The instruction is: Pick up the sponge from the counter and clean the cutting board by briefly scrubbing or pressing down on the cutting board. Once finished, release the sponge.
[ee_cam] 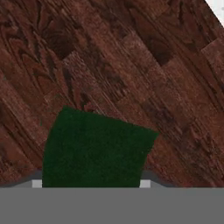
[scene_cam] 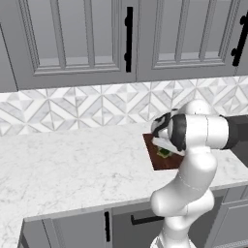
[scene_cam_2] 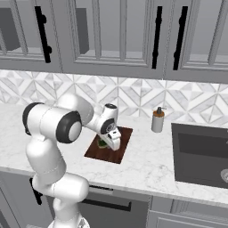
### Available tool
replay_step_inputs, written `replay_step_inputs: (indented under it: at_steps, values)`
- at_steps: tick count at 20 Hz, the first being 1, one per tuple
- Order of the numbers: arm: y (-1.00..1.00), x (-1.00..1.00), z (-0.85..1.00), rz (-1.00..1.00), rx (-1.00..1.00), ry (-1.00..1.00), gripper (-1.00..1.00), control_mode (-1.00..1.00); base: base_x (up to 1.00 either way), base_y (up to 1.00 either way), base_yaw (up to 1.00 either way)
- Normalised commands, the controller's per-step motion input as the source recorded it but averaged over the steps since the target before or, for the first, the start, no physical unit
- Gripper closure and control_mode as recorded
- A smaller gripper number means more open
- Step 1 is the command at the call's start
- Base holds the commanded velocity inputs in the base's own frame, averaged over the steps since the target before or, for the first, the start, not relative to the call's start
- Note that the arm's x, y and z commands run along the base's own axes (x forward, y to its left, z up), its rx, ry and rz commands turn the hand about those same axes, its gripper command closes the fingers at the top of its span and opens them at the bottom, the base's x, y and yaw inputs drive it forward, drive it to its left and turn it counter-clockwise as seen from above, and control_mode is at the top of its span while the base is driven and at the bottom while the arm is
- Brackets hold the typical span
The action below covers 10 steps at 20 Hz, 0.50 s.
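Unbranded sponge (ee_cam: 94, 148) in tool (scene_cam_2: 106, 143) on cutting board (ee_cam: 131, 65)

My workplace: a home kitchen.
Grey cabinets (scene_cam_2: 111, 35), tiled backsplash (scene_cam: 72, 109), marble counter (scene_cam: 72, 164), soap dispenser (scene_cam_2: 157, 120) and dark sink (scene_cam_2: 200, 153) surround me.

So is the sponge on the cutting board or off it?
On it: the sponge sits over the cutting board's wood grain, under the gripper.

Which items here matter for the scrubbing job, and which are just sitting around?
Job:
sponge, held in the gripper
cutting board under it
counter

Lying about:
soap bottle
sink
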Motion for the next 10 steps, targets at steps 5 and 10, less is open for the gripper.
replay_step_inputs:
  at_steps: [5,10]
  values:
    - [0.00,-1.00,-0.34,0.00,0.00,0.06,1.00,-1.00,0.00,0.00,0.00]
    - [0.00,-0.83,-0.44,0.02,-0.03,0.08,1.00,-1.00,0.00,0.00,0.00]
